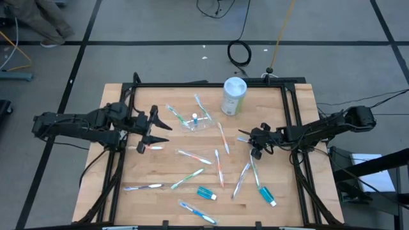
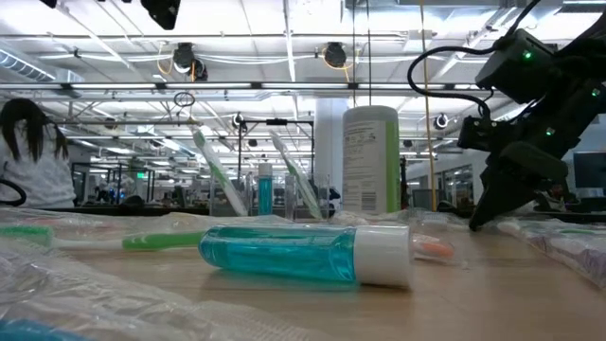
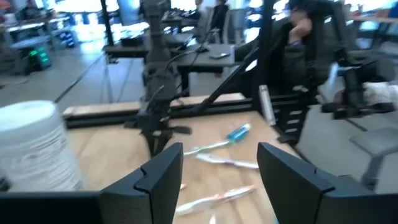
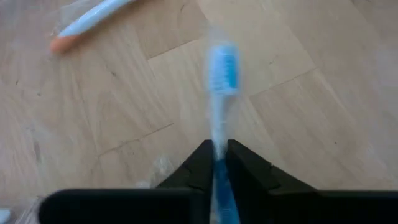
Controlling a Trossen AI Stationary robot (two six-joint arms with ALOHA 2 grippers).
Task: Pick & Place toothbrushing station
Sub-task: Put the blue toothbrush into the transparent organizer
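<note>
A small clear cup (image 1: 195,122) stands mid-table with two toothbrushes (image 2: 214,170) leaning in it. Several more toothbrushes (image 1: 192,156) and small bottles of blue mouthwash lie scattered on the wood; one bottle (image 2: 303,254) lies close in the low view. My right gripper (image 1: 249,138) is low over the table's right half, right of the cup, and is shut on a blue toothbrush (image 4: 222,68). My left gripper (image 1: 153,130) hangs open above the table's left side, pointing level toward the right, with nothing between its fingers (image 3: 158,180). My right gripper pinches the blue toothbrush's handle (image 4: 217,163) between its two fingers. The fingers slant down from the table's right side and lie along the brush. The bristle head (image 4: 222,73) sticks out past the fingertips. Whether the head touches the wood I cannot tell.
A tall white-and-green canister (image 1: 234,96) stands at the far edge, between the cup and my right gripper. Black frame rails (image 1: 291,128) run along the table's sides. A second bottle (image 1: 266,195) and brushes lie near the front right.
</note>
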